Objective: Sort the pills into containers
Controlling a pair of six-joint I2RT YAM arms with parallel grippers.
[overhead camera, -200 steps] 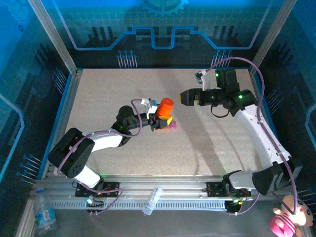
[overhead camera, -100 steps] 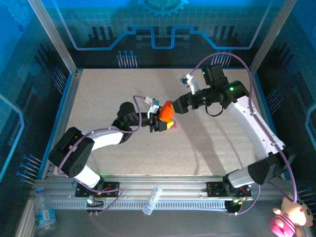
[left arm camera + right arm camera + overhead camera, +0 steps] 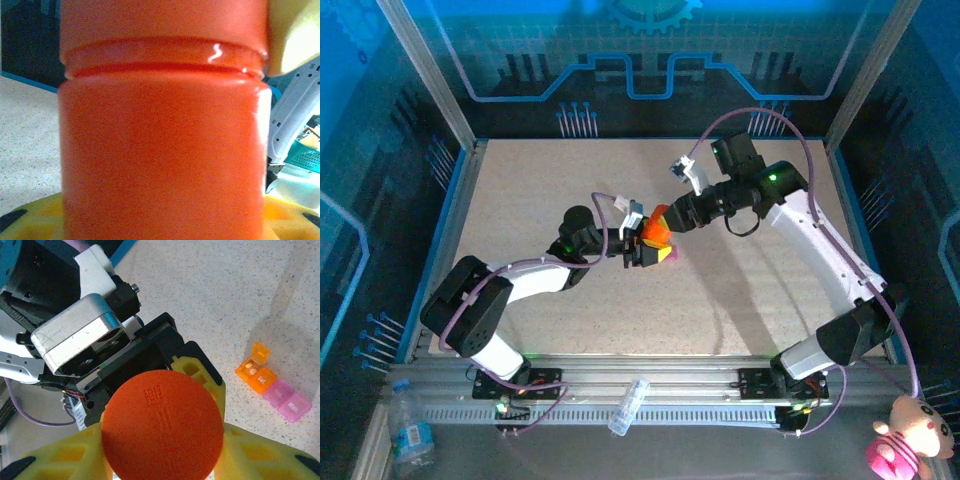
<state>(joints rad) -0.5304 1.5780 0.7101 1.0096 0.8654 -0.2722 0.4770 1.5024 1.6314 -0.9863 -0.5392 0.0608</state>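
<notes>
My left gripper (image 3: pixel 642 243) is shut on an orange pill bottle (image 3: pixel 657 228), held above the table's middle; the left wrist view shows the bottle's body (image 3: pixel 160 150) up close between my yellow fingertips (image 3: pixel 30 220). My right gripper (image 3: pixel 672 216) has come in from the right. Its yellow fingers (image 3: pixel 260 450) press both sides of the bottle's round orange cap (image 3: pixel 162 425). The containers (image 3: pixel 272 390), a strip of orange and pink boxes, lie on the table below. One orange lid stands open with pale pills (image 3: pixel 252 371) inside.
The speckled table (image 3: pixel 520 190) is walled by blue rails at left and right. Off the table at the near edge are a clear tube (image 3: pixel 628 405), a water bottle (image 3: pixel 410 435) and a pink plush toy (image 3: pixel 910 435).
My right arm swung left from the back right to the bottle, and its jaws narrowed around the cap. The left gripper tilted the bottle towards the right arm.
</notes>
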